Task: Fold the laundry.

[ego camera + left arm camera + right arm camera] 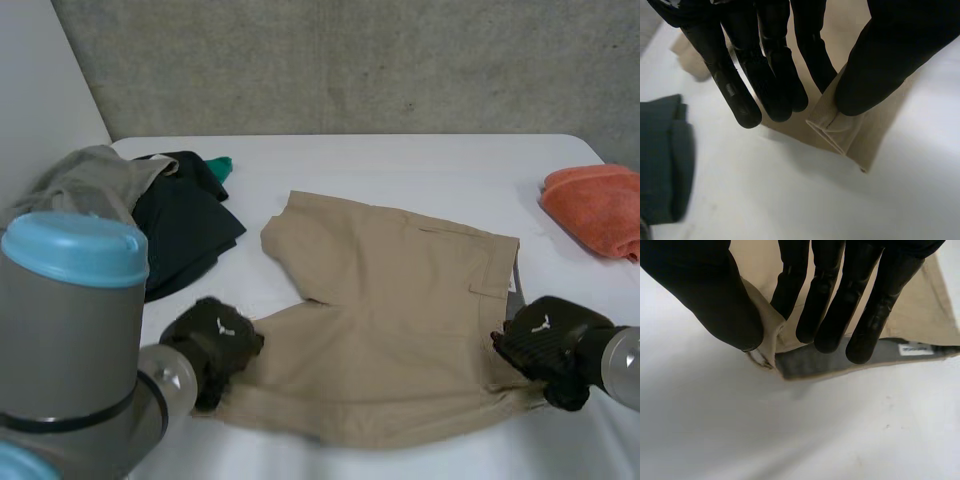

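Lab-like: concrete wall (350, 60), white table (420, 170)

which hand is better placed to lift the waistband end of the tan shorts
Right. The right robot hand pinches the waistband corner of the tan shorts; the left robot hand pinches a leg hem.

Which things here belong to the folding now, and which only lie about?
In use: shorts; left robot hand pinching a leg hem; right robot hand pinching the waistband.
Lying about: dark cloth, grey cloth, green cloth, orange towel.
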